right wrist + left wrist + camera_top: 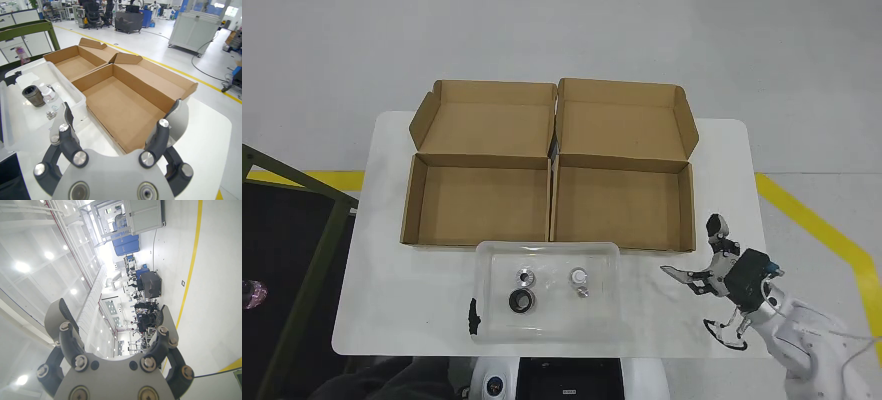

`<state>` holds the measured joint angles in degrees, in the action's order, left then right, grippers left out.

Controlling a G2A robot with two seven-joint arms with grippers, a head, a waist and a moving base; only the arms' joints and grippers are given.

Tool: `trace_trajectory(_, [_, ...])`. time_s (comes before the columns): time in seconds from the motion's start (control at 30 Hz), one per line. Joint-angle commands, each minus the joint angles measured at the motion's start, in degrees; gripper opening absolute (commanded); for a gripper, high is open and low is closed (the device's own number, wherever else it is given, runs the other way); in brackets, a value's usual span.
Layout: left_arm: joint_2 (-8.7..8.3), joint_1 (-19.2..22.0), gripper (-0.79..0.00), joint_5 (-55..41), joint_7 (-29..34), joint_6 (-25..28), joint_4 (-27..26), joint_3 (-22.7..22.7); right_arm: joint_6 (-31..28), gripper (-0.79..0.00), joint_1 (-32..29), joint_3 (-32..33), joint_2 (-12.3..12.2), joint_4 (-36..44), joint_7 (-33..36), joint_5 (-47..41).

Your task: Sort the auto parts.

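While its fingers stand wide apart and empty, the right gripper [122, 105] hangs above the white table [722, 180], just beside the right cardboard box [617, 208] and touching nothing. A dark cylindrical bearing [522, 299] and a small white part [580, 277] sit in the clear plastic bin [487, 262]. The left gripper [113, 305] is likewise spread open, holding nothing.

Clear bin [66, 80]: near side cut off by the frame edge, right wrist view. Small metal piece [50, 114] sits partly behind a finger of the right gripper [122, 105]; type unclear. Top view: white part [580, 276], silver part [528, 277] too small to identify.
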<state>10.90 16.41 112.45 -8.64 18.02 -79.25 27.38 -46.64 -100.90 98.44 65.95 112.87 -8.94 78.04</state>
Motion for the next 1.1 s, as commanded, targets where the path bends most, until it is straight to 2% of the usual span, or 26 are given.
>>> trace_trajectory(0.0, [0.00, 0.00, 0.000, 0.00, 0.00, 0.00, 0.00, 0.00, -1.34, 0.000, 1.00, -1.74, -0.10, 0.34, 2.26, 0.52])
trace_trajectory(0.6, [0.00, 0.00, 0.000, 0.00, 0.00, 0.00, 0.00, 0.00, -9.52, 0.000, 10.76, -15.15, -0.86, 4.21, 18.02, -0.89])
trace_trajectory(0.8, [0.00, 0.00, 0.000, 0.00, 0.00, 0.00, 0.00, 0.00, -9.92, 0.000, 13.60, -19.27, -0.97, 5.10, 23.15, -3.02])
trace_trajectory(1.07, [0.00, 0.00, 0.000, 0.00, 0.00, 0.00, 0.00, 0.00, -8.94, 0.000, 17.18, -25.47, -0.89, 4.53, 26.78, -2.31])
